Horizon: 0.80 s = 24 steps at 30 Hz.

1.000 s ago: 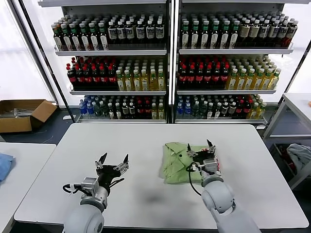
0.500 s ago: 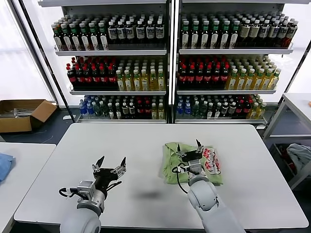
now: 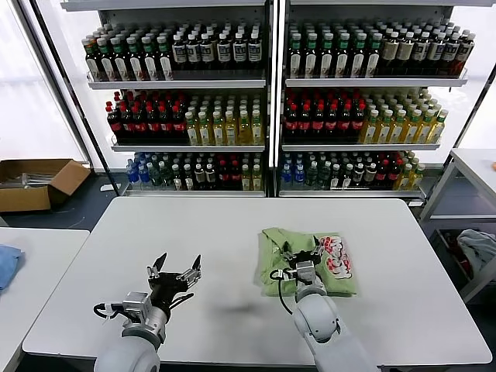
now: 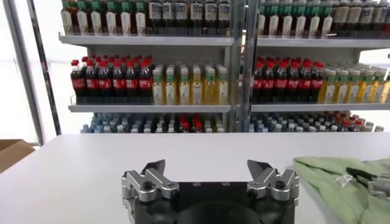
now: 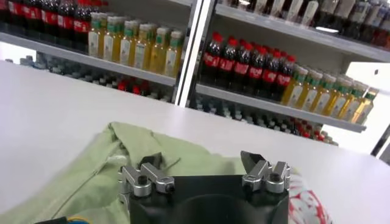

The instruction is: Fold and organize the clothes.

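The clothes (image 3: pixel 270 242) lie as one folded light green pile on the right half of the white table (image 3: pixel 194 225), with a red-and-white print (image 3: pixel 335 256) on the pile's right side. My right gripper (image 3: pixel 303 250) hovers open over the near middle of the pile, and nothing is between its fingers. From the right wrist view the green fabric (image 5: pixel 103 167) spreads under and ahead of the right gripper (image 5: pixel 201 159). My left gripper (image 3: pixel 177 267) stands open over bare table, well left of the pile. The left wrist view has that gripper (image 4: pixel 206 165) empty, the clothes (image 4: pixel 329 178) off to one side.
Tall shelves of bottles (image 3: pixel 267 101) stand behind the table. A cardboard box (image 3: pixel 35 182) sits on the floor at far left. A blue cloth (image 3: pixel 6 265) lies on a side table at left. Another table (image 3: pixel 474 167) and some fabric (image 3: pixel 477 249) are at right.
My right gripper has come down and moved leftward over the green pile, uncovering the red-and-white print. The left gripper has shifted slightly nearer. Both stayed open.
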Each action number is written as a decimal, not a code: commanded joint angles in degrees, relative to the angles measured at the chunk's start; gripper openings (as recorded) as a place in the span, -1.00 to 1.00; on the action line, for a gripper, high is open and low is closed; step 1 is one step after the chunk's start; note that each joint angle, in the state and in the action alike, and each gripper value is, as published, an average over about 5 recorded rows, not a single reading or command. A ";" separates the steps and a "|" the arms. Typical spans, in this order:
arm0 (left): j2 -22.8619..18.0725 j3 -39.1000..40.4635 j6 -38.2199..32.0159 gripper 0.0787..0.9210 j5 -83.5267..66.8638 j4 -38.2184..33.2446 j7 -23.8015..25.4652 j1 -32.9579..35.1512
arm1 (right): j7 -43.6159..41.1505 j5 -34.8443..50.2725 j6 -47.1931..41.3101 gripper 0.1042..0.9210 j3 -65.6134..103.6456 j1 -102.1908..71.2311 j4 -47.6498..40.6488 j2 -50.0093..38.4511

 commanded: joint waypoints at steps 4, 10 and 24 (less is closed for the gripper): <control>0.01 0.13 -0.12 0.77 0.15 -0.47 0.35 0.85 | -1.00 3.55 3.26 0.76 1.40 -0.40 -0.65 2.00; -0.17 0.43 -0.10 0.77 0.19 -0.92 0.52 1.09 | 0.69 7.91 3.36 0.76 3.97 -0.56 9.03 0.73; -1.29 2.84 0.04 0.77 1.14 -0.12 0.51 0.82 | 9.19 21.17 -8.16 0.76 8.62 -11.73 18.11 -4.07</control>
